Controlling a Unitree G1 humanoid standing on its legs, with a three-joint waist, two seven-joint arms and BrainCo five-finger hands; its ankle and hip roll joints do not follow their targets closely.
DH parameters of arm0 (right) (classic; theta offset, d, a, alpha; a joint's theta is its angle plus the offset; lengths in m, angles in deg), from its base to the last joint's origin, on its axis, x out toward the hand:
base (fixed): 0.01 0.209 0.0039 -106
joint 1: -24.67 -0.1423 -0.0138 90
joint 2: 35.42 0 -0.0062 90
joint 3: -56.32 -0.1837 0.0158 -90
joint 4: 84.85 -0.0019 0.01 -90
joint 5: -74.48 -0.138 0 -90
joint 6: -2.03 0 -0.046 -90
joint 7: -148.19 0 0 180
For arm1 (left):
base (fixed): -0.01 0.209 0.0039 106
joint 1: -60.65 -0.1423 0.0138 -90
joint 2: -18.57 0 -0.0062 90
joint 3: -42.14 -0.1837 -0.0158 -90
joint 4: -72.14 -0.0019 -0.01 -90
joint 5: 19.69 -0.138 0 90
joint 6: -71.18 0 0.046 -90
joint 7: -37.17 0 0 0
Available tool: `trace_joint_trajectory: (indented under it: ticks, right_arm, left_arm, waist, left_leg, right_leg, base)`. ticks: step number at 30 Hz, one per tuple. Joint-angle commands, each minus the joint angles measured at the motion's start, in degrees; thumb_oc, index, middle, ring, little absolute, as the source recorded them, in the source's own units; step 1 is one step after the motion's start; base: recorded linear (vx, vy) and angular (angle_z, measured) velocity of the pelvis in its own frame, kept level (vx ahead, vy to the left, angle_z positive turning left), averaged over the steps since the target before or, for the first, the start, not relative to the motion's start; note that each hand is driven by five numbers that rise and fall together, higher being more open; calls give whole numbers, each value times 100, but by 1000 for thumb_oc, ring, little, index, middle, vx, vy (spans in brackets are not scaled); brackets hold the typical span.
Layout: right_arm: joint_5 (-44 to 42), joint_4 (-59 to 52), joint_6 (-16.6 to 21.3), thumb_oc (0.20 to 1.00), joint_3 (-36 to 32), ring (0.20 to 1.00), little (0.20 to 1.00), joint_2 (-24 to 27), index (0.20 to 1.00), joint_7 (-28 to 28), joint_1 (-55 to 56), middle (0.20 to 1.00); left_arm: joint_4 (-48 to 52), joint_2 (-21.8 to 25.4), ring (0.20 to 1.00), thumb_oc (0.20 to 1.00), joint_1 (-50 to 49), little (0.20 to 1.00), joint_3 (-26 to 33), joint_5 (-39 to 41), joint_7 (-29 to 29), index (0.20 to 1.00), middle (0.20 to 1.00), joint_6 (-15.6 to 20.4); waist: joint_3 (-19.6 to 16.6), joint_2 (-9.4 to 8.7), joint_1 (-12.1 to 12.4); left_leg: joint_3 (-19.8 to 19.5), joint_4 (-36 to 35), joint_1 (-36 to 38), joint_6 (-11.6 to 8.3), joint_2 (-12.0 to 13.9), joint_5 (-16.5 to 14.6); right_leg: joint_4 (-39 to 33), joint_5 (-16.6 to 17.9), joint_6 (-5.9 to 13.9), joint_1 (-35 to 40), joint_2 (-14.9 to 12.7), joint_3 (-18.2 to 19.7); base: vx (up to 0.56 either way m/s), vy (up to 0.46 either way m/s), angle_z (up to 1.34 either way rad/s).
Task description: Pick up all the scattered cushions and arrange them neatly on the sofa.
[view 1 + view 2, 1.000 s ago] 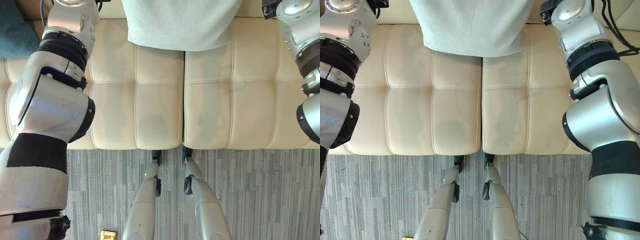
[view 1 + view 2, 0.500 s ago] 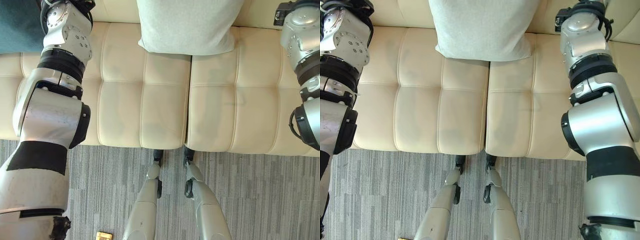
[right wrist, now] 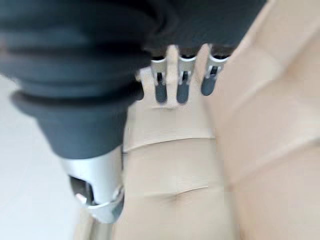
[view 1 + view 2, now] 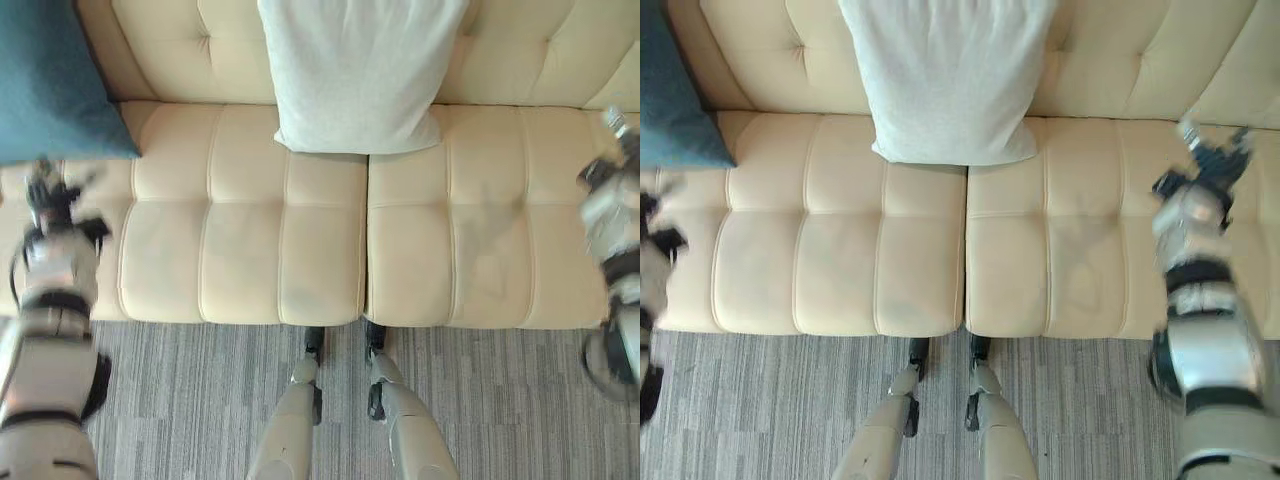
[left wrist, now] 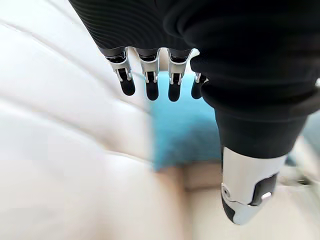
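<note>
A cream tufted leather sofa [image 4: 330, 250] spans the scene, its seat split by a centre seam into two stitched, square-quilted cushions. The buttoned backrest [image 4: 180, 50] rises behind the seat. In front of the sofa lies grey carpet [image 4: 180, 400] with fine stripes. Soft, even light falls across the sofa.

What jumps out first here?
A pale grey cushion stands centred against the cream sofa backrest, over the seam between the two seats. A teal cushion sits at the sofa's left end. Both hands, left and right, hang open and empty over the seats.
</note>
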Motion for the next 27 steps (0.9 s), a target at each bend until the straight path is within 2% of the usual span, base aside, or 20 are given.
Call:
trace_joint_trajectory:
  ticks: [1,4,5,9,13,18,21,22,24,25,27]
  right_arm:
    - [893,630,239,1000,28,1000,1000,-27,1000,-652,608,1000]
    - [1681,690,64,1000,-164,1000,1000,-433,1000,-938,1550,1000]
    - [2127,943,-39,1000,-112,1000,1000,-677,1000,-1081,1893,1000]
    - [2815,1811,-357,1000,183,1000,1000,-1143,1000,-1386,2261,1000]
    - [3472,2679,-626,1000,494,1000,1000,-1655,1000,-1654,2499,1000]
    - [4151,3145,-843,1000,713,1000,1000,-1940,1000,-1739,2741,1000]
    - [4220,3151,-885,1000,708,1000,1000,-2021,1000,-1744,2809,1000]
    - [4181,3114,-886,1000,752,1000,1000,-2053,1000,-1702,2712,1000]
    - [4064,3106,-854,1000,746,1000,1000,-2061,1000,-1711,2709,1000]
    - [3984,3119,-842,1000,663,1000,1000,-2072,1000,-1733,2724,1000]
    - [3972,3111,-828,1000,637,1000,1000,-2076,1000,-1719,2732,1000]
  left_arm:
    - [-557,-502,1000,1000,4,1000,-167,-1028,-335,1000,1000,173]
    - [-694,-1125,1000,1000,-751,1000,-121,-1659,-419,1000,1000,110]
    - [-871,-1464,1000,1000,-1074,1000,-135,-2097,-438,1000,1000,76]
    - [-1195,-2048,1000,1000,-1496,1000,-332,-2874,-493,1000,1000,-107]
    - [-1426,-2657,1000,1000,-1764,1000,-543,-3285,-548,1000,1000,-273]
    - [-1514,-2917,1000,1000,-1878,1000,-744,-3628,-617,1000,1000,-372]
    - [-1496,-2932,1000,1000,-1899,1000,-780,-3695,-633,1000,1000,-387]
    - [-1459,-2855,1000,1000,-1821,1000,-775,-3629,-599,1000,1000,-379]
    - [-1475,-2759,1000,1000,-1797,1000,-770,-3638,-585,1000,1000,-417]
    - [-1533,-2742,1000,1000,-1862,1000,-702,-3596,-603,1000,1000,-437]
    - [-1549,-2753,1000,1000,-1885,1000,-675,-3571,-599,1000,1000,-431]
  waist:
    - [-721,81,-30]
    - [-926,103,-101]
    - [-1028,110,-132]
    - [-1232,123,-147]
    - [-1465,106,-106]
    - [-1571,48,-76]
    - [-1391,35,-97]
    - [-1071,97,-126]
    - [-1032,175,-68]
    - [-1162,171,61]
    - [-1217,131,121]
  left_leg:
    - [82,-152,439,-265,157,-537]
    - [103,-194,760,-231,156,-587]
    - [136,-192,954,-209,160,-634]
    - [165,-186,1336,-164,160,-731]
    - [150,-216,1690,-130,154,-799]
    - [102,-216,1879,-84,91,-852]
    - [144,-216,1840,-10,44,-818]
    - [242,-216,1693,38,137,-644]
    - [344,-216,1465,72,222,-479]
    - [424,-216,1291,66,258,-393]
    - [464,-216,1201,50,247,-331]
  right_leg:
    - [-20,-748,725,748,-448,-90]
    - [-74,-792,731,1030,-433,-87]
    - [-60,-838,727,1191,-430,-81]
    - [-23,-952,691,1528,-406,-41]
    - [-78,-1041,673,1918,-397,-52]
    - [-68,-1063,698,2120,-457,-76]
    - [188,-981,733,1923,-493,-11]
    - [798,-1049,745,1525,-432,57]
    - [1429,-1410,618,1510,-395,67]
    - [1548,-1634,607,1863,-427,105]
    - [1419,-1656,650,2074,-452,129]
  base:
    - [82,21,-5]
    - [90,17,-4]
    - [19,6,-8]
    - [5,7,-14]
    - [-17,12,-12]
    - [-37,45,10]
    - [-310,88,-9]
    - [-432,23,-46]
    - [-484,-9,-42]
    - [-292,-56,-20]
    - [-197,-97,-23]
